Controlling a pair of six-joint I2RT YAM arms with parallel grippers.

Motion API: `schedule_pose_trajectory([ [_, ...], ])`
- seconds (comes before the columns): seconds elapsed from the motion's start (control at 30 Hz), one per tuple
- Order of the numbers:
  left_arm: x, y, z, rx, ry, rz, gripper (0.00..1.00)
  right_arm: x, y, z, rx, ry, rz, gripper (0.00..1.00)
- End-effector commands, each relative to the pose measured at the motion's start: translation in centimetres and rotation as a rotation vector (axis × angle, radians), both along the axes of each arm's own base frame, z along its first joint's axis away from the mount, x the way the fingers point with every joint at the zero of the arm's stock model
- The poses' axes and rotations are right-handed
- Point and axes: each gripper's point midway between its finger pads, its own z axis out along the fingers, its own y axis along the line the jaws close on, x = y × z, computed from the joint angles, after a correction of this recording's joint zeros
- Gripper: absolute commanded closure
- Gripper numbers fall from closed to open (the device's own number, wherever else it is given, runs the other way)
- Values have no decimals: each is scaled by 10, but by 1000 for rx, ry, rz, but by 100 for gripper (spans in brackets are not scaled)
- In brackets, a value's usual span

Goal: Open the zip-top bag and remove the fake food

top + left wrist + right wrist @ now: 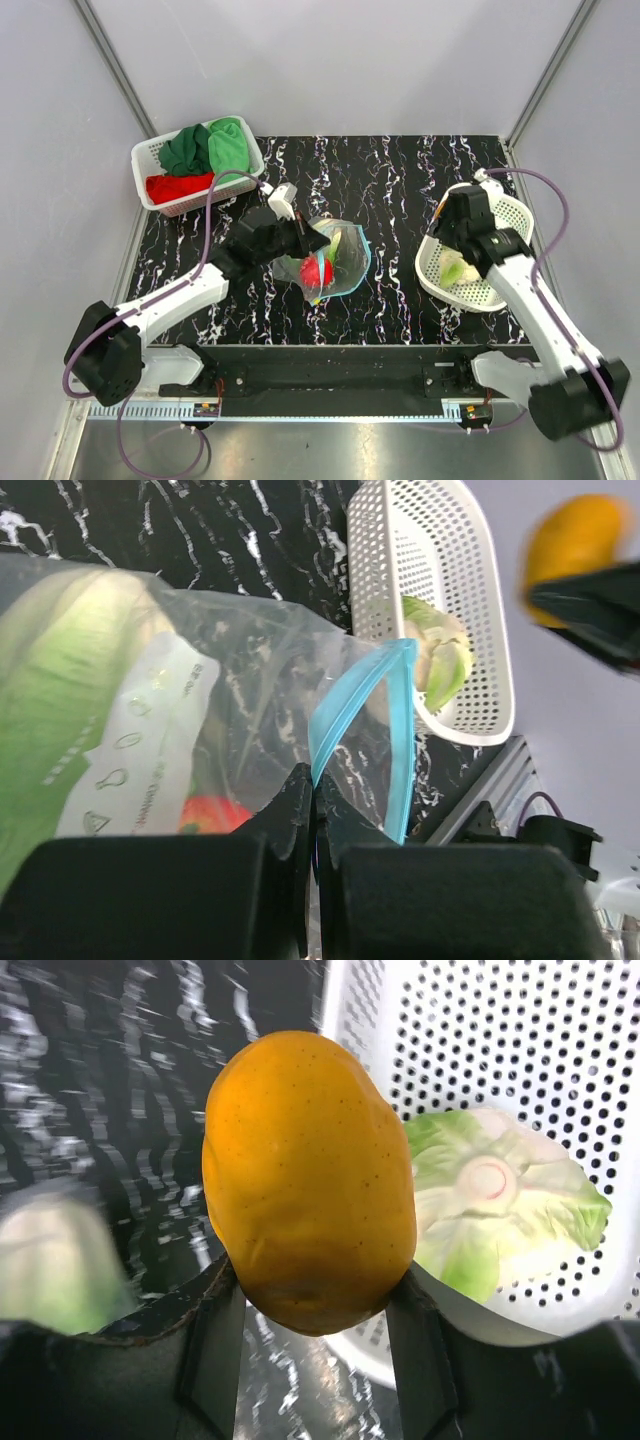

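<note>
The clear zip-top bag lies mid-table with its teal zip strip gaping open. A red piece and green leafy pieces sit inside it. My left gripper is shut on the bag's zip edge. My right gripper is shut on the round orange piece and holds it at the left rim of the white basket. A pale cabbage-like piece lies in that basket; it also shows in the top view.
A second white basket at the back left holds green and red cloths. Grey walls close in the sides and back. A metal rail runs along the near edge.
</note>
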Motion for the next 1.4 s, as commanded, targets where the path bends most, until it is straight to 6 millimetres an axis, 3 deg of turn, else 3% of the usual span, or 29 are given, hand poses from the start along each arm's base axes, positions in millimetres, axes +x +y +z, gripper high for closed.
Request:
schedule_pose_trajectory([
  [0.0, -2, -8, 41, -124, -47, -51, 100, 18, -32, -58, -31, 134, -61, 86],
  [0.1, -3, -8, 43, -140, -46, -51, 100, 26, -50, -74, -14, 149, -105, 74],
  [0.13, -3, -9, 44, -145, -42, -51, 100, 30, -55, -73, -22, 138, -115, 59],
  [0.23, -3, -10, 44, -145, -43, -54, 100, 33, -66, -70, -66, 137, -99, 25],
  [0.27, -4, -9, 44, -141, -42, -56, 100, 33, -56, -69, -42, 137, -36, 10],
  [0.37, -4, -9, 49, -132, -58, -68, 100, 29, -29, -66, 64, 131, 71, 0],
  [0.53, -4, -12, 59, -138, -71, -90, 100, 5, 10, -35, 123, 50, 181, 0],
  [0.63, -5, -14, 61, -144, -71, -98, 100, -13, 51, -7, 164, -15, 319, 3],
  [0.67, -3, -14, 60, -146, -72, -96, 100, -23, 77, 0, 216, -22, 414, 5],
  [0.73, -4, -15, 60, -152, -67, -97, 100, -34, 107, 14, 304, -49, 501, 17],
  [0.8, -4, -17, 60, -159, -66, -100, 100, -48, 137, 22, 351, -62, 594, 22],
  [0.9, -4, -17, 58, -161, -56, -102, 100, -55, 159, 27, 371, -87, 640, 24],
  [1.13, -3, -16, 62, -156, -60, -100, 100, -68, 216, 24, 435, -95, 838, 44],
  [1.2, -4, -16, 62, -155, -61, -99, 100, -67, 232, 14, 455, -82, 889, 44],
  [1.37, -4, -15, 61, -156, -50, -92, 100, -55, 252, -21, 474, -33, 915, 38],
])
